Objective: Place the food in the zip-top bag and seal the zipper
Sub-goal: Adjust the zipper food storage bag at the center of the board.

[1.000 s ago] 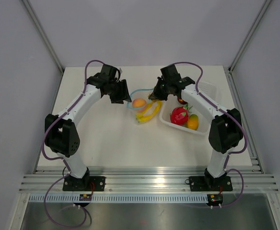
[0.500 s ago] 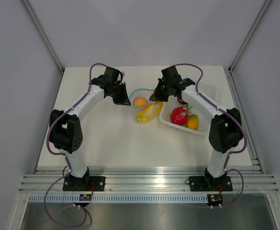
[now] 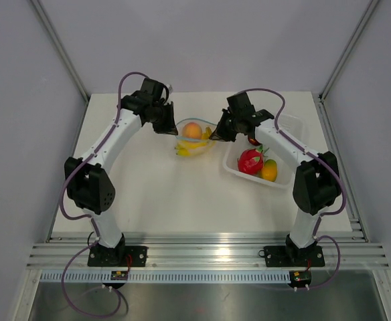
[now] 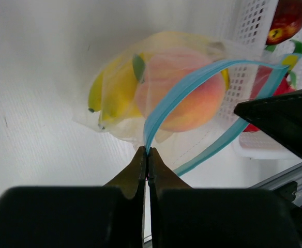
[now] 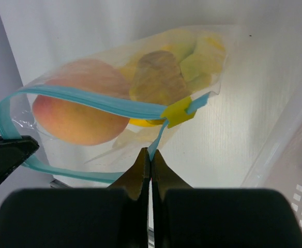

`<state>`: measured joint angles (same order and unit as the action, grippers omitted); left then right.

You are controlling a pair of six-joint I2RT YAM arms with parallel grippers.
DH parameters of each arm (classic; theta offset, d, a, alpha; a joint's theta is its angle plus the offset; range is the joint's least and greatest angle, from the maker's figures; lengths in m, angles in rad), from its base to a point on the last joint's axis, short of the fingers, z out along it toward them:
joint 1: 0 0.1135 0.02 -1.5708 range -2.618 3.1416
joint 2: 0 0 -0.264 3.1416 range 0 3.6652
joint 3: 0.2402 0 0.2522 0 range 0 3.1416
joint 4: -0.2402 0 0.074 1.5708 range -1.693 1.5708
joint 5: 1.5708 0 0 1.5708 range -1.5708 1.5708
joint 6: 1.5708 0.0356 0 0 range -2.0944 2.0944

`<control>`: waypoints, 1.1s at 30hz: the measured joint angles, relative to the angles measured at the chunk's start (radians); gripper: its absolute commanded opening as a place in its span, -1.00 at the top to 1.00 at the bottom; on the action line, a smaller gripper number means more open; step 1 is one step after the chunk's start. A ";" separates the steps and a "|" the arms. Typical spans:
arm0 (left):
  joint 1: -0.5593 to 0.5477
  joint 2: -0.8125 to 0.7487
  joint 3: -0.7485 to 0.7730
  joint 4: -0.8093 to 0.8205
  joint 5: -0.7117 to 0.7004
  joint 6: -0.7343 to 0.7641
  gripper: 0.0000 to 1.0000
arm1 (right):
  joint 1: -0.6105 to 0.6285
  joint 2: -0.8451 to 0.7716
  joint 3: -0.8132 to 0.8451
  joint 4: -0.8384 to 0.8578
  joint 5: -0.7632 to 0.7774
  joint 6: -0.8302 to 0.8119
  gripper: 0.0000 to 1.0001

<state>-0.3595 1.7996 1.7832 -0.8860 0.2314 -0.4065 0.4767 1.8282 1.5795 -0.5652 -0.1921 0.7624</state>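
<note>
The zip-top bag (image 3: 190, 139) hangs just above the table between my two grippers, mouth gaping. Inside it lie the food: an orange-pink peach (image 4: 187, 90) and a yellow banana bunch (image 4: 112, 90). My left gripper (image 4: 147, 153) is shut on the left end of the light-blue zipper (image 4: 182, 88). At the other end of the zipper (image 5: 89, 101), my right gripper (image 5: 151, 153) is shut on the strip just below a yellow slider tab (image 5: 178, 113). The zipper's two strips stand apart in a loop. Peach (image 5: 81, 108) and banana (image 5: 192, 57) show through the clear plastic.
A white mesh tray (image 3: 288, 126) stands at the right, close to the bag, holding a red fruit (image 3: 250, 161) and an orange one (image 3: 269, 171). In the left wrist view the tray wall (image 4: 249, 26) lies right behind the bag.
My left gripper has shut on the zipper's left end and drawn up and slightly back. The bag has risen and shifted toward the rear, stretched between both grippers.
</note>
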 measured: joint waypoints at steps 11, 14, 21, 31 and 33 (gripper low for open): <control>-0.005 0.030 -0.004 -0.100 0.008 0.033 1.00 | 0.001 0.010 -0.051 0.008 0.031 -0.014 1.00; -0.005 0.029 0.034 -0.096 0.011 0.041 1.00 | 0.001 0.000 -0.039 0.014 0.055 -0.018 1.00; -0.005 0.029 -0.017 -0.082 0.022 0.061 1.00 | 0.001 -0.050 -0.120 0.076 0.059 -0.014 0.82; 0.003 0.028 -0.058 -0.074 0.050 0.117 1.00 | -0.014 -0.045 -0.066 -0.017 0.077 -0.082 0.33; 0.003 0.027 -0.059 -0.068 0.058 0.126 1.00 | -0.027 -0.042 -0.027 -0.030 0.078 -0.103 0.29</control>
<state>-0.3565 1.8267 1.7241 -0.9535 0.2897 -0.2806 0.4492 1.7863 1.5528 -0.5953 -0.1143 0.6590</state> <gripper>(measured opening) 0.005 0.334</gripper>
